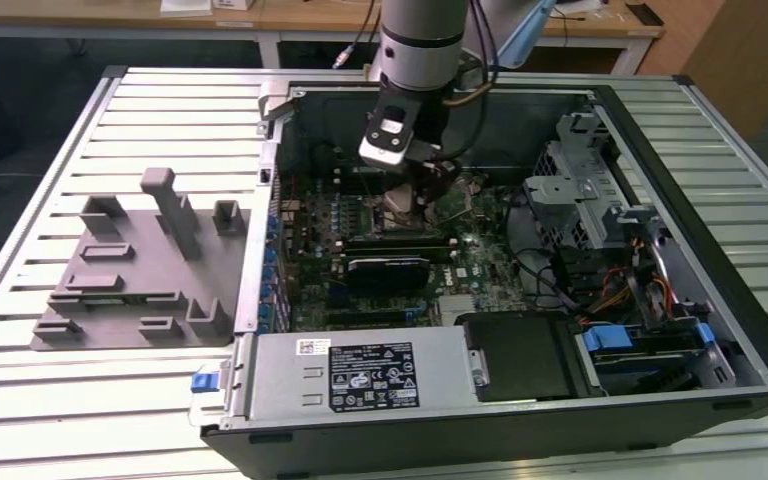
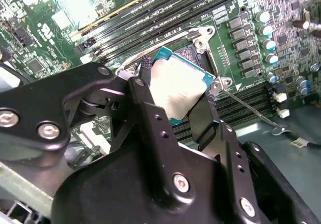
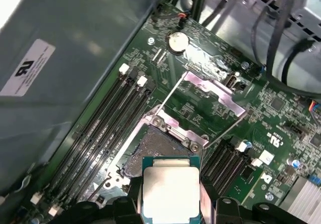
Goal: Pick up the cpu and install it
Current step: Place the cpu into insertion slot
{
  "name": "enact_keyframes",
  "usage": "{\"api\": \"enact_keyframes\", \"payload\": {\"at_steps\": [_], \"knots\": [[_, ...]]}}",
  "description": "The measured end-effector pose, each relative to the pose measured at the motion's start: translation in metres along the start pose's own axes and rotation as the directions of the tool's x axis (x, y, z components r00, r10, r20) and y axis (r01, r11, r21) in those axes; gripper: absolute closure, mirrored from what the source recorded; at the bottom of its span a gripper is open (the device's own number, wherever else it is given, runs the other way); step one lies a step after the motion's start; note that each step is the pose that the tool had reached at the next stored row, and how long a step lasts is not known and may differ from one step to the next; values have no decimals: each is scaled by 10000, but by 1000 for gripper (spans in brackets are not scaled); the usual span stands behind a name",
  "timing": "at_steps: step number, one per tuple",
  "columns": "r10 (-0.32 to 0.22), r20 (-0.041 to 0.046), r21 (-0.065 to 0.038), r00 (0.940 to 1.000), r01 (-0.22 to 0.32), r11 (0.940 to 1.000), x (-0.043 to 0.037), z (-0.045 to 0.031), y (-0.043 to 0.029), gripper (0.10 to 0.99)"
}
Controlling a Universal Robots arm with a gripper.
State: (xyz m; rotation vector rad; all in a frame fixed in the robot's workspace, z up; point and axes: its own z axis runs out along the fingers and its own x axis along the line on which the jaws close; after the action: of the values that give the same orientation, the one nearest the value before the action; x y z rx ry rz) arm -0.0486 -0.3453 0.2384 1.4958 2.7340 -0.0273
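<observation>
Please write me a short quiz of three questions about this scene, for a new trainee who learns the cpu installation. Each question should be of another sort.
1. Multiple choice: what does the gripper hold between its fingers?
A. a screwdriver
B. the cpu
C. a fan

2. Short answer: in the first wrist view, is the socket covered or bare?

3. True or false: the cpu already lies flat in the socket.

Key
1. B
2. Bare: its grey contact field shows beyond the cpu.
3. False: the gripper holds it, and it is not seated in the socket.
</observation>
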Motion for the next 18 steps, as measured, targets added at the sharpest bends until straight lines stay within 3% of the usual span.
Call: {"api": "enact_keyframes", "payload": {"at_steps": [9,18], "knots": [[1005,-2,30,9949,-1005,9949,0,1,0,545],[2156,0,66,9765,-2156,9765,0,2,0,545]]}}
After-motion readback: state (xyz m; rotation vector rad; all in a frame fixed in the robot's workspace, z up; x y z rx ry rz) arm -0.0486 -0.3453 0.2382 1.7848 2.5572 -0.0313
